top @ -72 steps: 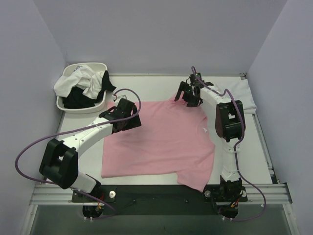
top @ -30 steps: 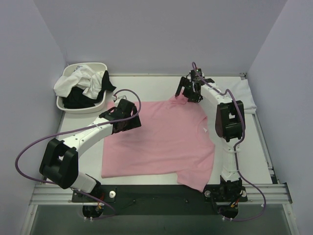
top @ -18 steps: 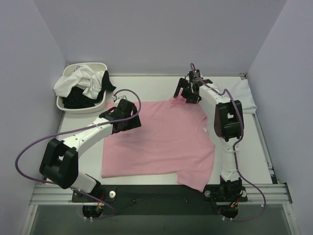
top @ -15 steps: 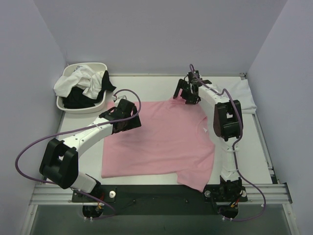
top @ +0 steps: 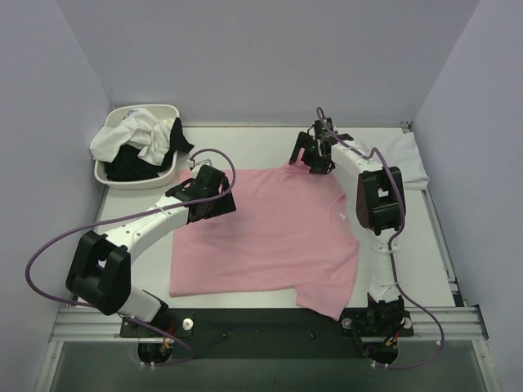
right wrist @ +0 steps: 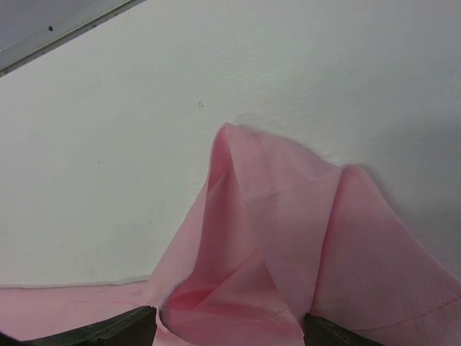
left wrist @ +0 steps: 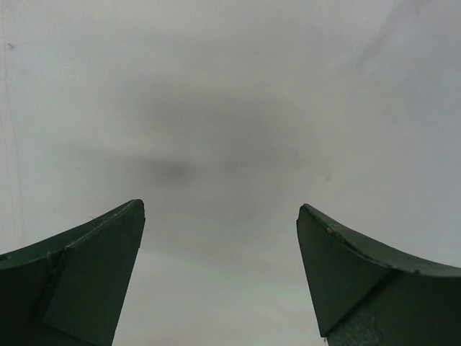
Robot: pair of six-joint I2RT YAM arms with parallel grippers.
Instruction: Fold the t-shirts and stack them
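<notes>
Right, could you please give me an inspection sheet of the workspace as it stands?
Surface: white table, no spills seen.
Job's things: pink t-shirt spread flat mid-table, its far sleeve bunched up; white shirt and black shirt heaped in the basin, far left.
Clutter: white cloth at the table's right edge; shirt or not, cannot tell.
Grippers: left pincer open, at the pink t-shirt's far left corner, holding nothing; right pincer open, straddling the bunched sleeve.
Cables: purple cables loop along both arms; no snag seen.
Surroundings: plain pale walls on three sides.
</notes>
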